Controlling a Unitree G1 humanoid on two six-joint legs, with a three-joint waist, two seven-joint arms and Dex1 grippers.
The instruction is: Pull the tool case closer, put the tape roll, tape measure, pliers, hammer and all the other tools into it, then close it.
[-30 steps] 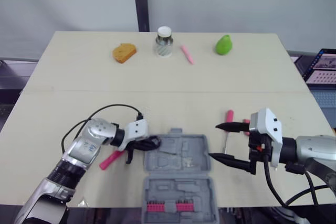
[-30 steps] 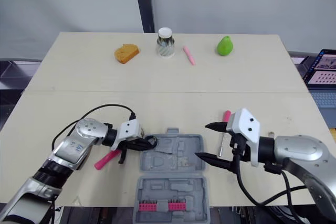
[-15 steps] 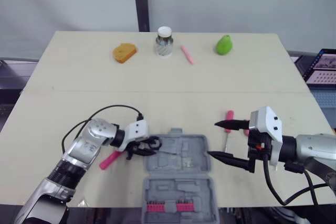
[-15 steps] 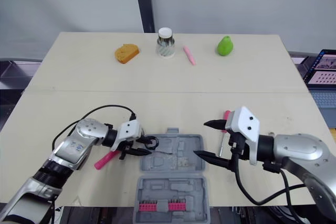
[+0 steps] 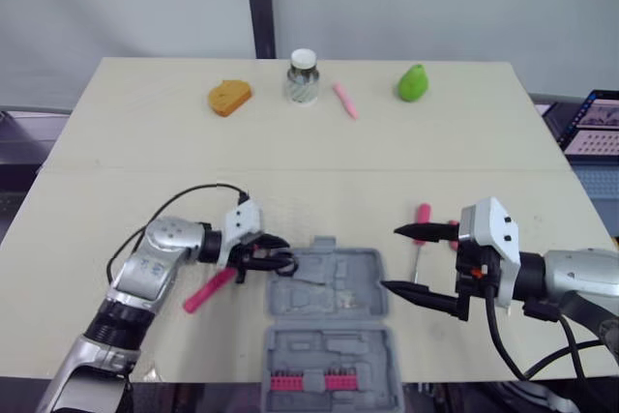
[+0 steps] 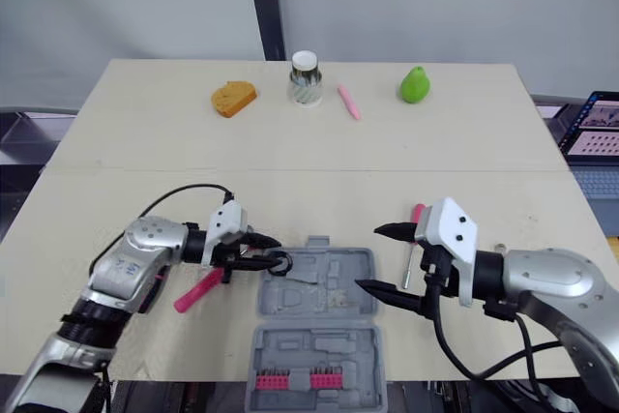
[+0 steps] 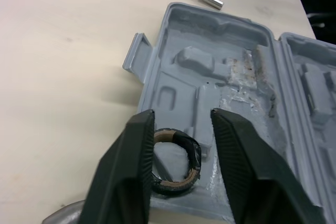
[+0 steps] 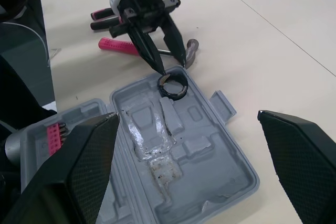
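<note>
The grey tool case (image 5: 348, 280) lies open near the table's front edge, its lid (image 5: 334, 360) toward me. The black tape roll (image 7: 181, 139) rests in the tray's left corner. My left gripper (image 5: 283, 259) stands open over it, its fingers (image 7: 131, 156) parted less wide than the roll. A pink-handled hammer (image 5: 207, 291) and pliers (image 8: 107, 18) lie on the table left of the case. To the right of the case lies a pink-handled screwdriver (image 5: 422, 216). My right gripper (image 5: 391, 258) hovers wide open by the case's right edge, holding nothing.
Along the far edge sit an orange sponge (image 5: 229, 97), a jar (image 5: 303, 76), a pink marker (image 5: 344, 101) and a green pear (image 5: 412, 82). Red bit holders (image 5: 308, 381) sit in the lid. A laptop (image 5: 592, 123) stands beyond the right edge.
My left gripper rose a little over the case's left corner, and its fingers have parted. The right gripper stayed put.
</note>
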